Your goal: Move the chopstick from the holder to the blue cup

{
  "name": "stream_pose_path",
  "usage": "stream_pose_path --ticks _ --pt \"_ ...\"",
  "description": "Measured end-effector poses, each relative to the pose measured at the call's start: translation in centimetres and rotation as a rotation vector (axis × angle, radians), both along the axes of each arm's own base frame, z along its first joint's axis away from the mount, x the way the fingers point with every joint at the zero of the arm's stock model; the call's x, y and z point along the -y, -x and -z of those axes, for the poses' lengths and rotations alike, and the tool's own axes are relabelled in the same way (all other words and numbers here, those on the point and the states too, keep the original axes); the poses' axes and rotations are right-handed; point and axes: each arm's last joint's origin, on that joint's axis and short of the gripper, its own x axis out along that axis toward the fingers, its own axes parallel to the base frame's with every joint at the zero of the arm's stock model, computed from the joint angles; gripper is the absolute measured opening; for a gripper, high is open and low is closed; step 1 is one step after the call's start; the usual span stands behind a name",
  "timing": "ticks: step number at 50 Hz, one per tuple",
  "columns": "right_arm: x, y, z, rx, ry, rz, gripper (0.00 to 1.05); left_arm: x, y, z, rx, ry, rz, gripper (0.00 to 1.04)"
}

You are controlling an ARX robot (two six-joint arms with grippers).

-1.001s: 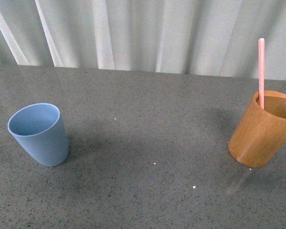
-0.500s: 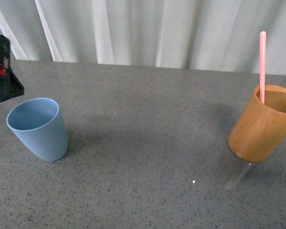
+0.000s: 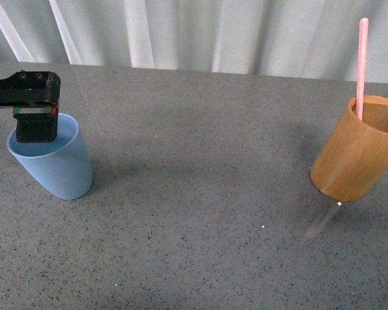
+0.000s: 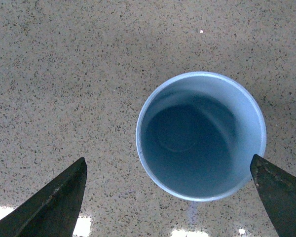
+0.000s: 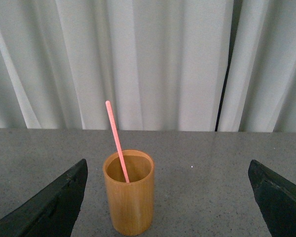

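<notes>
The light blue cup [image 3: 55, 169] stands upright and empty on the grey table at the left. My left gripper [image 3: 36, 126] hovers just over its rim, open and empty. In the left wrist view the blue cup [image 4: 197, 143] lies below and between the two spread fingers of the left gripper [image 4: 168, 158]. The wood-grain holder [image 3: 354, 152] stands at the right with the pink chopstick [image 3: 362, 61] upright in it. In the right wrist view the holder [image 5: 129, 197] and the chopstick [image 5: 116, 138] stand ahead of my open, empty right gripper [image 5: 167, 162], left of its centre line and well apart from it.
The speckled grey table [image 3: 200, 194] stretches between the two cups. A white pleated curtain [image 3: 200, 32] hangs behind the table's far edge. The right arm is out of the front view.
My left gripper came in from the left and now hangs over the blue cup's rim. The front view has shifted a little. The holder and chopstick stand as before.
</notes>
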Motion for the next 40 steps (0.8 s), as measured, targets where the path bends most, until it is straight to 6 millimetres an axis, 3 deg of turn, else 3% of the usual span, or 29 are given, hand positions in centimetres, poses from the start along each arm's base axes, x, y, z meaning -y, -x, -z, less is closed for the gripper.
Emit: stream_pose_path --ticks 17,40 --pt "0.0 0.0 0.0 0.0 0.0 0.0 0.95 -0.5 -1.8 0.4 -0.003 0.003 -0.018 0.98" --pt "0.0 0.0 0.0 0.0 0.0 0.0 0.95 -2.9 -3.9 1.9 -0.044 -0.022 -0.082 0.98"
